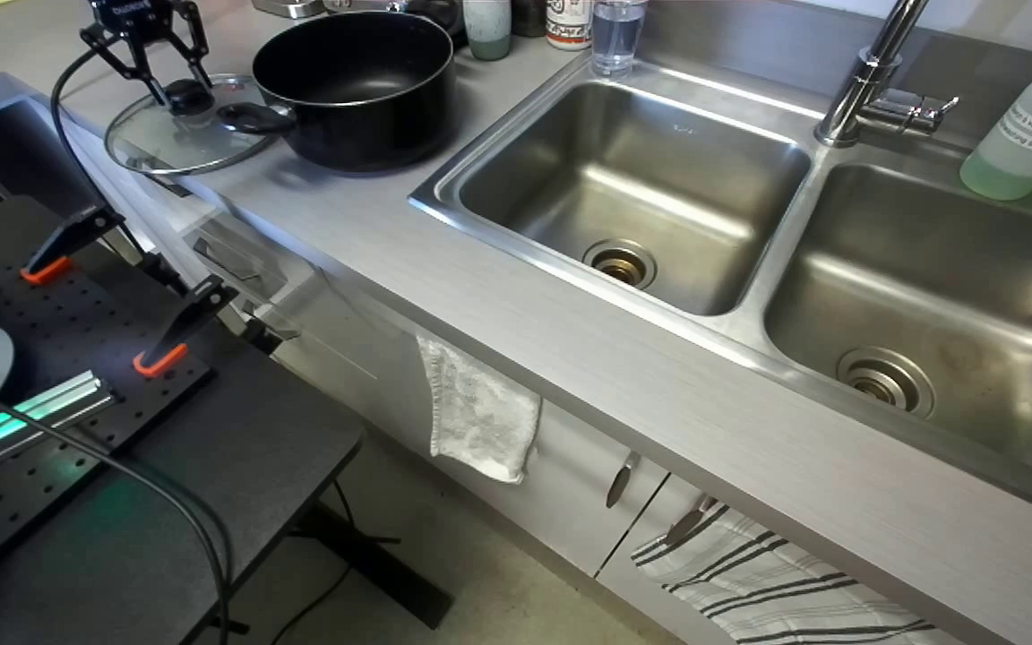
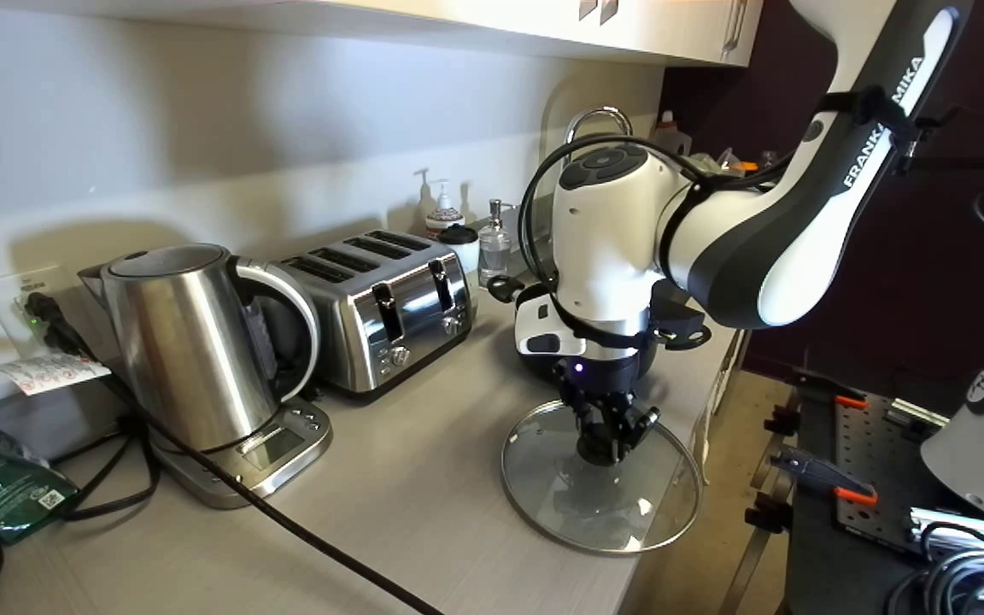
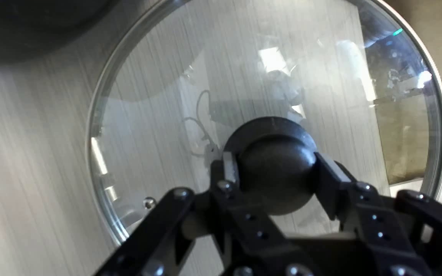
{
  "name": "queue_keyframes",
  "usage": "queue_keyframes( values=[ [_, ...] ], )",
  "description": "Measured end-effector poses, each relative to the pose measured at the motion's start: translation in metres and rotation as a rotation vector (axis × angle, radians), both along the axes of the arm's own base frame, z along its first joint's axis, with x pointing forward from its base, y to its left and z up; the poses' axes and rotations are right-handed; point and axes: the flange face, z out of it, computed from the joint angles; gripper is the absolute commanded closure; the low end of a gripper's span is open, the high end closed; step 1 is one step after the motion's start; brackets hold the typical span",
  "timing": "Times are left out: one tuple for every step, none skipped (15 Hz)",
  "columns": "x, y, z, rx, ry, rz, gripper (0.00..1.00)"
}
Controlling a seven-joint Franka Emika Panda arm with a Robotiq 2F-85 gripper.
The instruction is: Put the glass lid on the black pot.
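The glass lid (image 3: 155, 115) lies on the countertop, its rim reaching past the front edge. My gripper (image 3: 276, 168) is shut on the lid's dark knob (image 3: 274, 191), a finger pad pressed to each side. In an exterior view the gripper (image 1: 184, 92) comes down on the knob from above, with the lid (image 1: 153, 148) beneath it. The black pot (image 1: 373, 130) stands uncovered beside the lid, one handle (image 1: 256, 117) pointing over the lid's rim. In another exterior view the arm hides most of the pot, behind the lid (image 2: 573, 512). The wrist view shows only the pot's dark side (image 3: 33, 27).
A double steel sink (image 1: 606, 206) lies past the pot. A cup (image 1: 487, 31) and a glass (image 1: 616, 40) stand behind it. On the wall side are a toaster (image 2: 381, 307) and a kettle (image 2: 193, 350), with a black cord (image 2: 287, 534) crossing the counter.
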Motion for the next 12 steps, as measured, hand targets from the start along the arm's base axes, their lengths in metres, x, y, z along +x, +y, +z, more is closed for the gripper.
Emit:
queue_keyframes(
  values=[
    [0.000, 0.001, 0.000, 0.001, 0.000, 0.002, 0.75],
    [-0.001, 0.002, 0.000, 0.003, 0.002, 0.006, 0.75],
    [-0.003, 0.004, 0.000, 0.007, 0.004, 0.010, 0.75],
    [-0.006, 0.008, 0.000, 0.012, 0.006, 0.015, 0.75],
    [-0.009, 0.012, 0.002, 0.018, 0.008, 0.020, 0.75],
    [-0.013, 0.017, 0.006, 0.027, 0.008, 0.025, 0.75],
    [-0.017, 0.023, 0.011, 0.038, 0.007, 0.030, 0.75],
    [-0.022, 0.029, 0.019, 0.051, 0.002, 0.035, 0.75],
    [-0.026, 0.035, 0.028, 0.064, -0.004, 0.039, 0.75],
    [-0.030, 0.040, 0.038, 0.077, -0.013, 0.041, 0.75],
    [-0.034, 0.043, 0.048, 0.088, -0.025, 0.043, 0.75],
    [-0.037, 0.046, 0.059, 0.097, -0.036, 0.043, 0.75]
  ],
)
